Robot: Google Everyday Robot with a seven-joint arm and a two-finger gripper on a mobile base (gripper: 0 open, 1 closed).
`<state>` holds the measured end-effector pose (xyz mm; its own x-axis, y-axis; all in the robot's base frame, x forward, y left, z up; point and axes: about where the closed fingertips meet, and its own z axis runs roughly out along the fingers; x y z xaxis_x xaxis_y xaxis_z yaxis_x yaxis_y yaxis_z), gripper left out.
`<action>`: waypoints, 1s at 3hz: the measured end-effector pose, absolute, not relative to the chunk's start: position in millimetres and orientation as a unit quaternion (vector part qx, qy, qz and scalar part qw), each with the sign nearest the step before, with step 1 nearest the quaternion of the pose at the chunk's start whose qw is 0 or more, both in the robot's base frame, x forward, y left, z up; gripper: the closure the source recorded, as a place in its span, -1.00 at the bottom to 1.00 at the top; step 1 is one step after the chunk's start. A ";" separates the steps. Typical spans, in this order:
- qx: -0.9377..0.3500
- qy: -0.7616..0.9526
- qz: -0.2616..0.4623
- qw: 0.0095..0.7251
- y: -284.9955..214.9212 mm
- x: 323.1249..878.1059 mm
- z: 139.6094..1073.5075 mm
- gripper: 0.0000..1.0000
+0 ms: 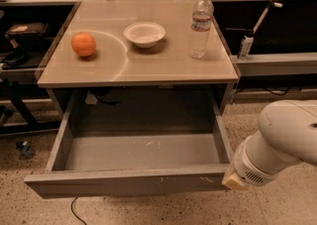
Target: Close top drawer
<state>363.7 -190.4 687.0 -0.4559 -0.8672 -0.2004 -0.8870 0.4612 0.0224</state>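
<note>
The top drawer (124,183) is a wide, shallow grey drawer under the tan table top (163,65). It is pulled far out toward the camera and its inside is bare. Its flat front has small white scuffs right of centre. My white arm (282,142) comes in from the lower right. My gripper (233,180) is at the arm's tan end, right by the drawer's front right corner. I cannot tell whether it touches the drawer front.
On the table top stand an orange (83,44), a white bowl (144,34) and a water bottle (200,26). Dark shelving (20,45) is at the left. A grey shelf (277,63) is at the right. A cable (74,211) lies on the speckled floor.
</note>
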 end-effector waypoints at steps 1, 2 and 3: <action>-0.509 0.854 0.070 0.083 -180.1 375.6 668.7 1.00; -0.504 0.856 0.075 0.083 -176.5 383.1 655.4 1.00; -0.501 0.858 0.071 0.088 -178.9 392.2 654.7 1.00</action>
<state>392.2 -178.9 654.7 -0.4834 -0.8469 -0.2216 -0.8717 0.4888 0.0335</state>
